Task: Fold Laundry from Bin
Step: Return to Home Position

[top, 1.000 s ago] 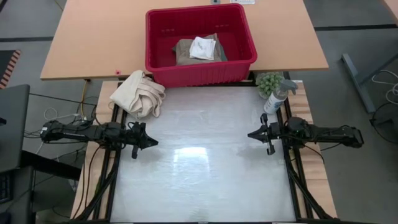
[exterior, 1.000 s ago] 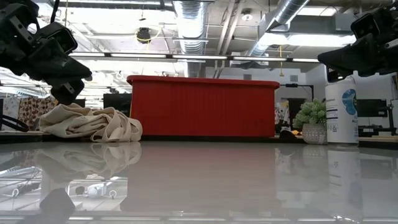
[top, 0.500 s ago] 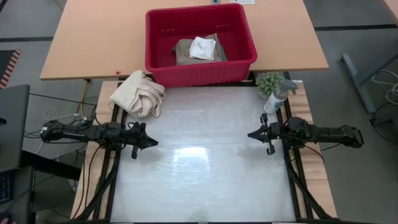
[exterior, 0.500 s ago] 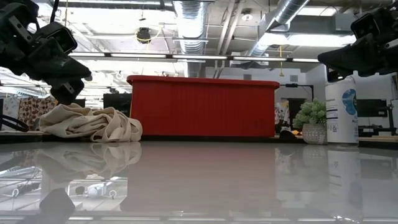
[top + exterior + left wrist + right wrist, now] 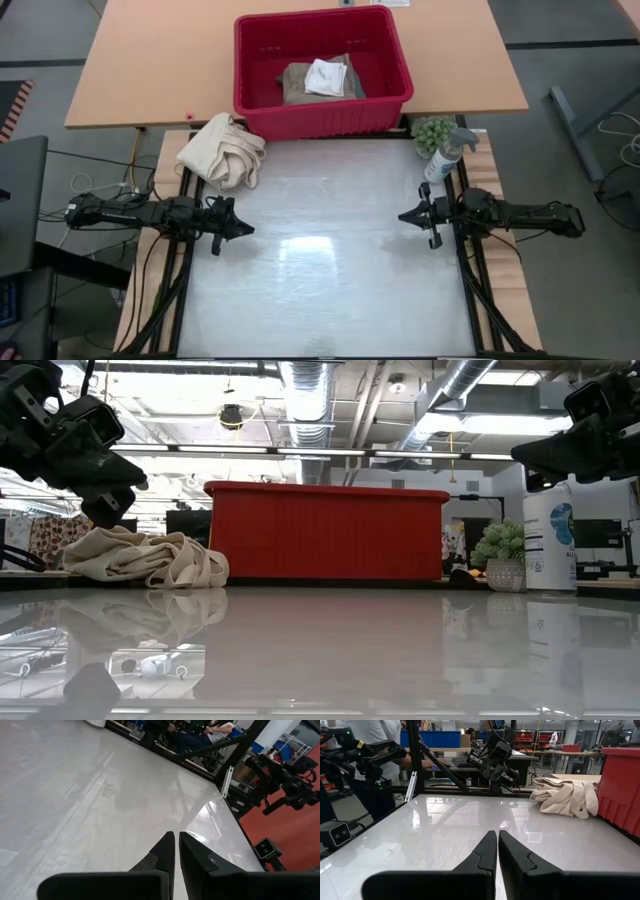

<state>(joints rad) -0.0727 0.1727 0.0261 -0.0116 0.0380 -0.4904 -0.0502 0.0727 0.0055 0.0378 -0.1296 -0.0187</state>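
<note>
Beyond the far edge of the glossy white table (image 5: 320, 290), on a wooden tabletop (image 5: 150, 60), a rectangular red plastic bin (image 5: 330, 120) holds the laundry: a folded tan cloth (image 5: 293, 88) with a small white cloth (image 5: 326, 77) on top. A cream bundled canvas cloth (image 5: 222, 150) lies near the bin's left corner. To its right stands a white spray bottle (image 5: 443, 158); its blue-marked label seems too small to read. The left gripper (image 5: 248, 229) and right gripper (image 5: 403, 215) hover at opposite table edges, fingers pressed together, empty.

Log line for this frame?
left gripper: jaws shut, left side | right gripper: jaws shut, right side | folded laundry inside red plastic bin
</note>
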